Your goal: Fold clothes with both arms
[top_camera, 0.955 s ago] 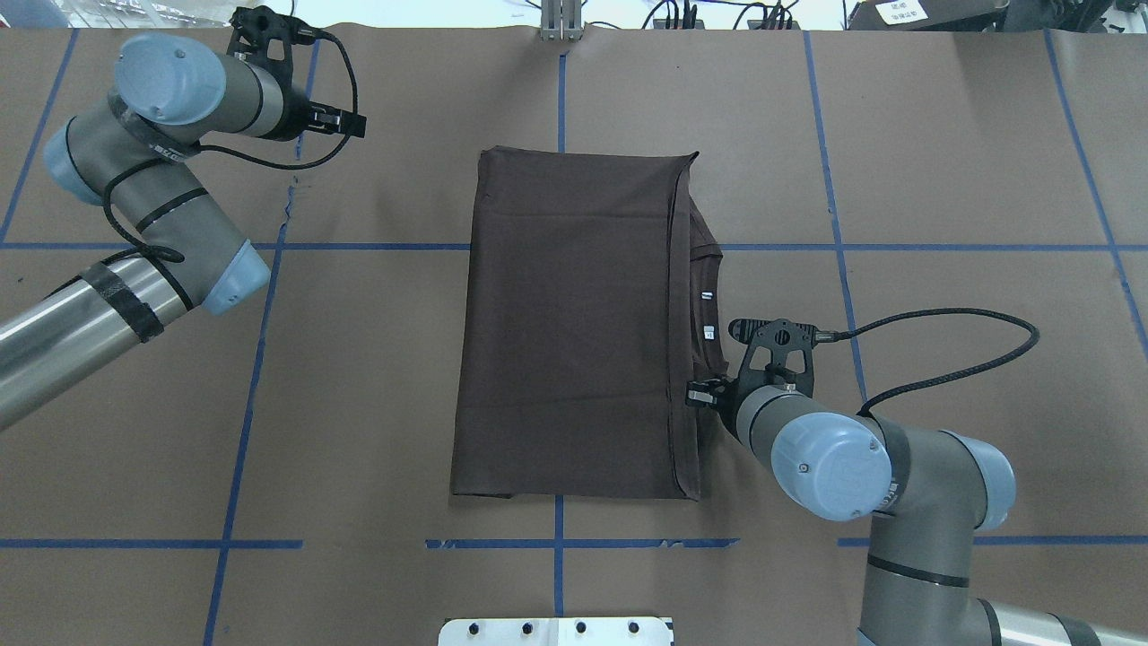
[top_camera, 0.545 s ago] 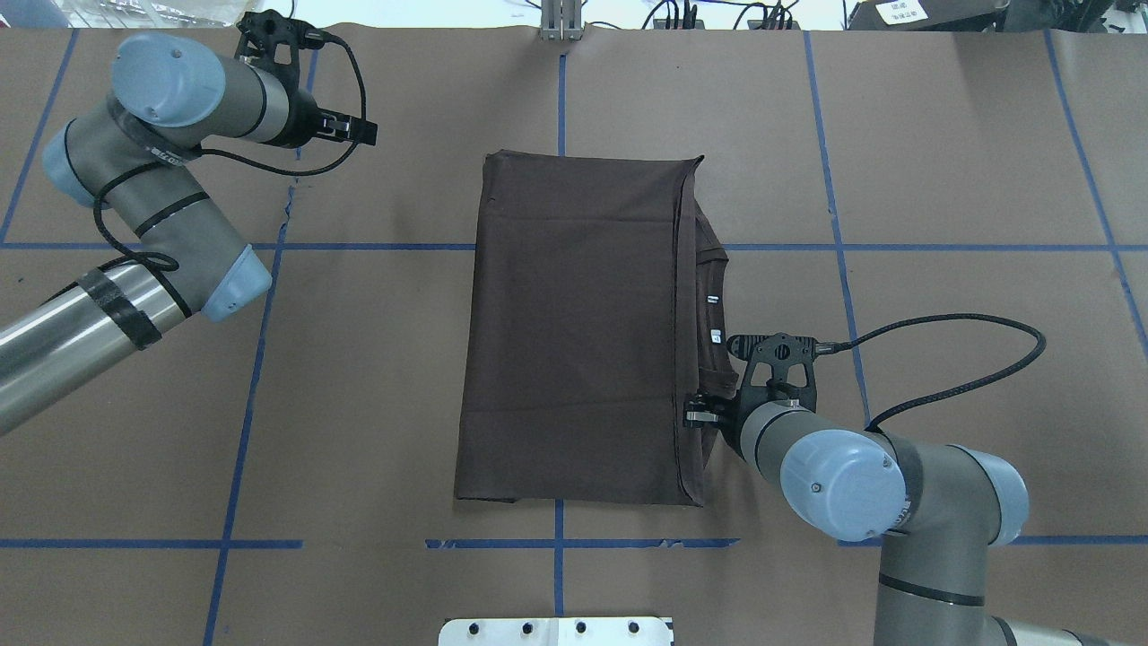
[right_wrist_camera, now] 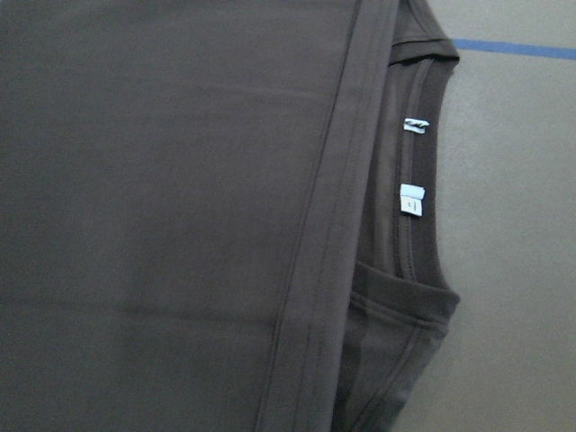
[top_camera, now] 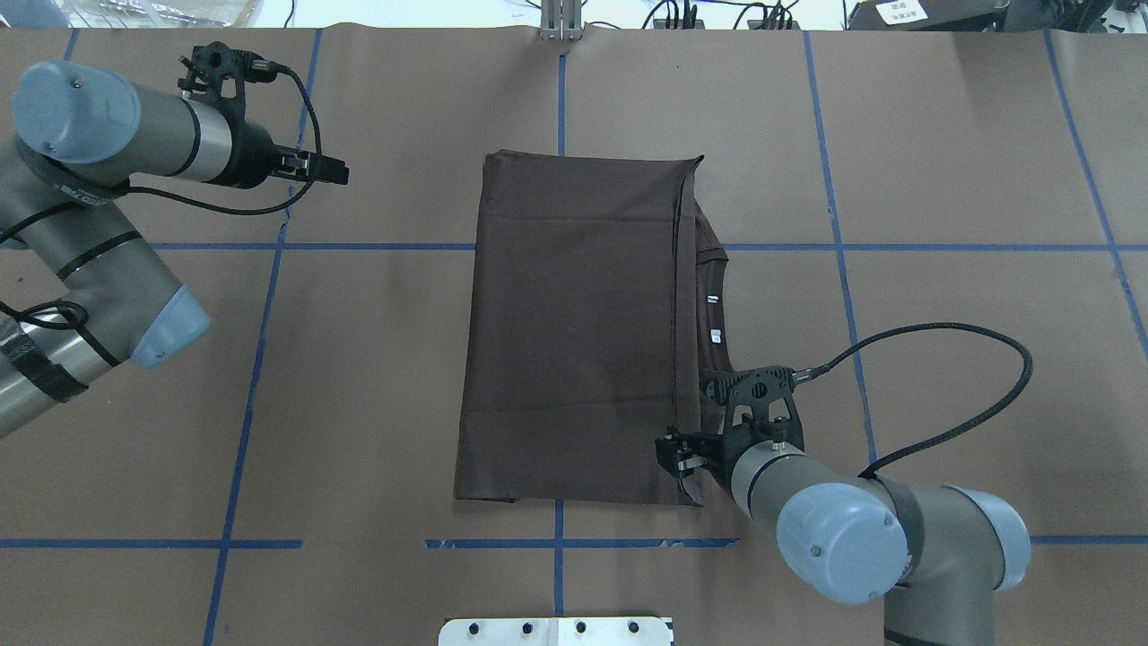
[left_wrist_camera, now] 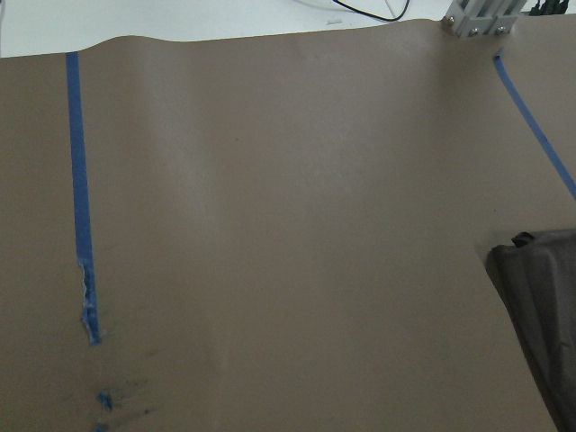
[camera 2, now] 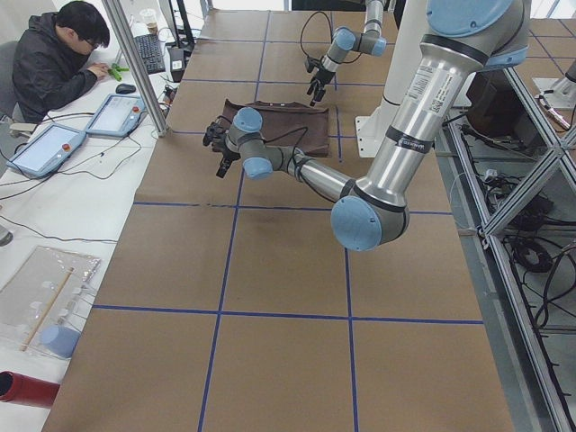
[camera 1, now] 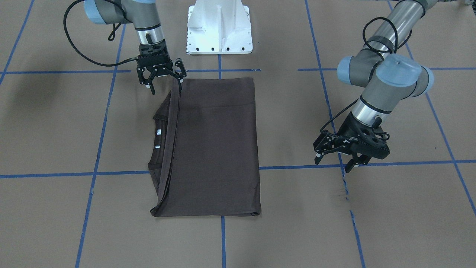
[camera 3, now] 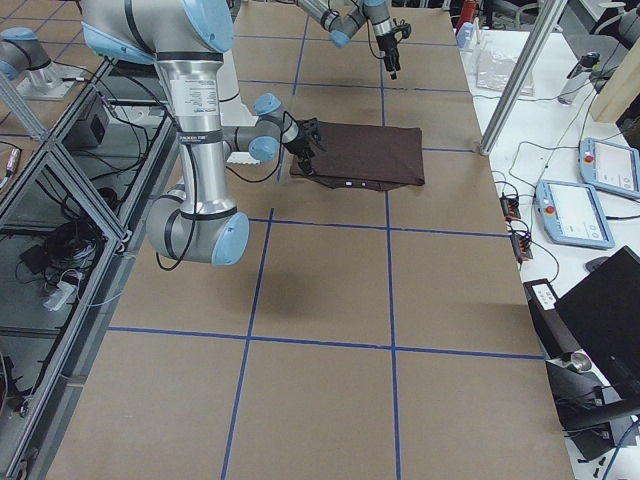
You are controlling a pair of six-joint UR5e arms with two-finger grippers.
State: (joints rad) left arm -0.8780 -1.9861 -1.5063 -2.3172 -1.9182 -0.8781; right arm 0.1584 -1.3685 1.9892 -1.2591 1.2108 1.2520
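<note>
The clothes are one dark brown T-shirt [top_camera: 574, 327], folded to a flat rectangle mid-table. Its collar and white tags [top_camera: 715, 316] stick out along the right edge. My right gripper [top_camera: 674, 456] hangs open over the shirt's corner nearest the base, by the folded hem. In the front-facing view that gripper [camera 1: 166, 88] has spread fingers and holds nothing. My left gripper [top_camera: 336, 170] is open and empty over bare paper, well left of the shirt; in the front-facing view this gripper [camera 1: 333, 165] appears at the right. The right wrist view shows the hem, collar and tags [right_wrist_camera: 412, 200].
Brown paper with blue tape lines [top_camera: 260, 359] covers the table. The white base pedestal [camera 1: 219, 29] stands just behind the shirt's near edge. A metal post [top_camera: 560, 22] stands at the far edge. A person [camera 2: 54, 54] sits at a side desk with tablets.
My right gripper slid along the shirt's collar edge to the corner nearest the base. The left arm drew back toward the base. The shirt shifted slightly right and toward the base.
</note>
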